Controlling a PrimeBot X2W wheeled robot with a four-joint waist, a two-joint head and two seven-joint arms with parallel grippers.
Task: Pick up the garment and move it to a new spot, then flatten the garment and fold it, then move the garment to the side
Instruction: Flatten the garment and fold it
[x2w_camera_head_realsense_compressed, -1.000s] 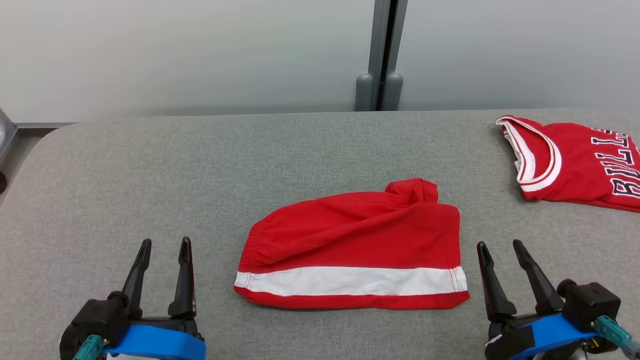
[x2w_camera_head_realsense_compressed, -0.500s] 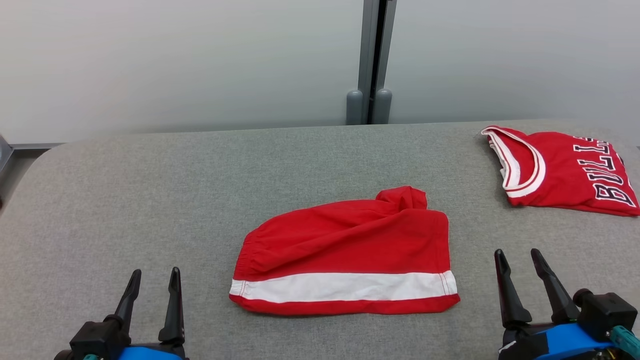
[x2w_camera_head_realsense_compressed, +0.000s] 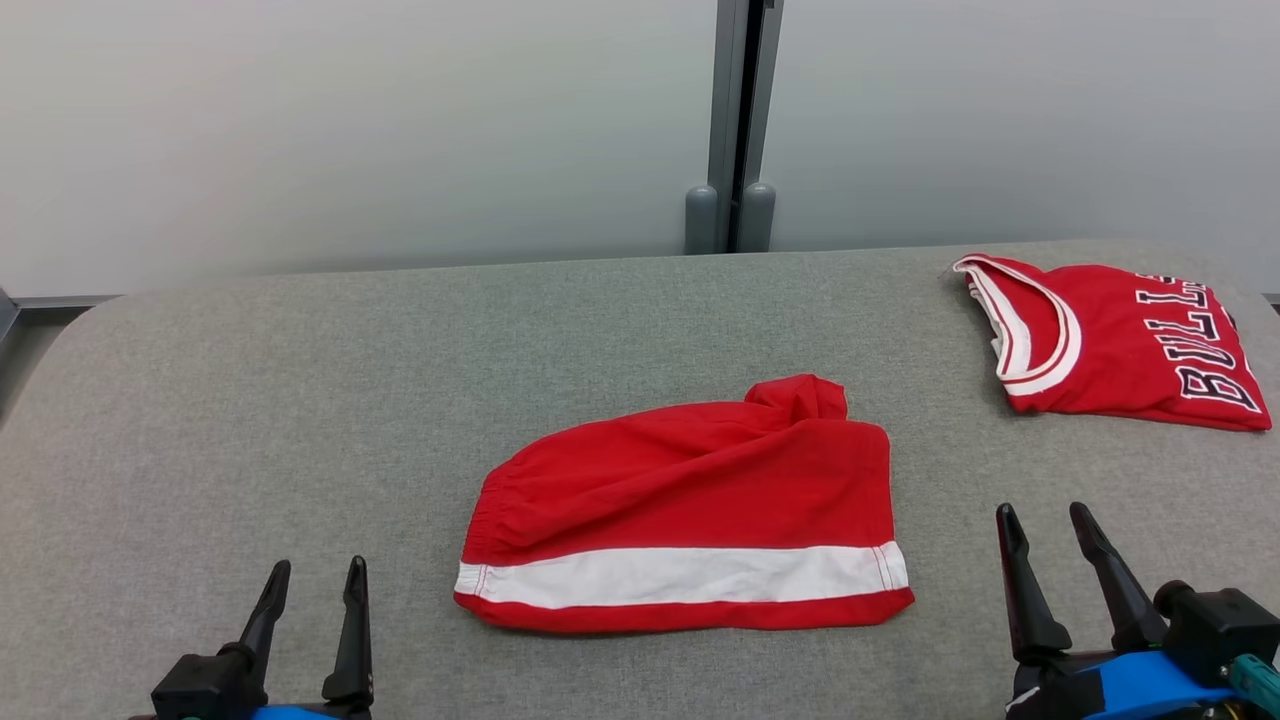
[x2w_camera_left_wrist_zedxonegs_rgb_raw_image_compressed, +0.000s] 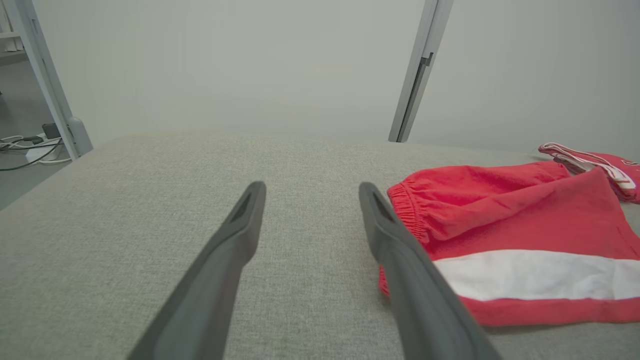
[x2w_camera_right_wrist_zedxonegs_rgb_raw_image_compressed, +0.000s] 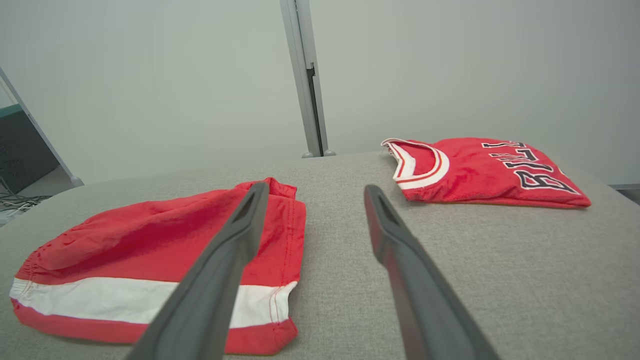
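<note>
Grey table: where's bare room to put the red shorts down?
Widest bare patch: left half of the grey fabric table, between its edge and the red white-striped shorts. Also the strip behind them. Crowded far right, by the red lettered jersey.

Our head view cuts off the left claw at its base, along the bottom edge. From the left wrist, we see the shorts run off the right side, and the jersey is just a sliver there. We can't read its last letter, tucked over the fold.
</note>
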